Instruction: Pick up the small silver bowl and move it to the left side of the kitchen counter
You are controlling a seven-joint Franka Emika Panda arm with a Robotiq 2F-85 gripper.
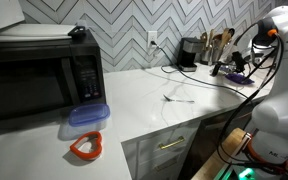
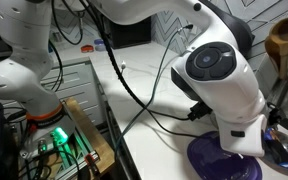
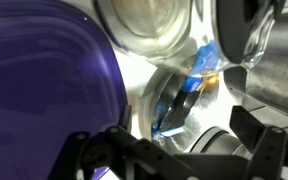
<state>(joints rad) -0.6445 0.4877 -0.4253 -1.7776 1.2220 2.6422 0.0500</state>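
In the wrist view the small silver bowl [image 3: 176,100] lies just below me, tilted, with something black and blue inside. It sits right beside the purple flat dish [image 3: 39,90]. My gripper [image 3: 182,130] is open, with one black finger on each side of the bowl; I cannot tell whether they touch it. In an exterior view the gripper [image 2: 256,150] is low over the purple dish [image 2: 219,160], with a bluish edge of the bowl [image 2: 283,150] beside it. In an exterior view the arm reaches down at the far right of the white kitchen counter [image 1: 154,95].
Clear glass vessels stand close to the bowl at the top [image 3: 149,25] and shiny metal ones at the right [image 3: 276,70]. On the counter are a black microwave [image 1: 39,75], a blue-lidded clear container [image 1: 87,117], an orange-red ring [image 1: 86,147], a utensil [image 1: 177,99] and a holder with wooden utensils [image 1: 216,45].
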